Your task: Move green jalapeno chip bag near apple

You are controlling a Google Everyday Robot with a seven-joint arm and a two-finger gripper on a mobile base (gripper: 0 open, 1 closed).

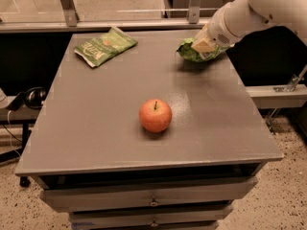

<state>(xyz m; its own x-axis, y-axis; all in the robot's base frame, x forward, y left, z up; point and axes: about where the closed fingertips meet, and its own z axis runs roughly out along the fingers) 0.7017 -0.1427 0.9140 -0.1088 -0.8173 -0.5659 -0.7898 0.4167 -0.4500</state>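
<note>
The green jalapeno chip bag (188,52) is a crumpled bright green bundle at the table's back right, mostly hidden by the arm. My gripper (202,45) comes in from the upper right on the white arm and is shut on the bag, holding it just above the tabletop with a shadow under it. The red-orange apple (155,115) stands upright with its stem up near the middle of the table, well in front and to the left of the bag.
A flat olive-green bag (105,46) with white lettering lies at the back left of the grey table (86,128). A metal rail and posts run behind the table. Drawers sit under the front edge.
</note>
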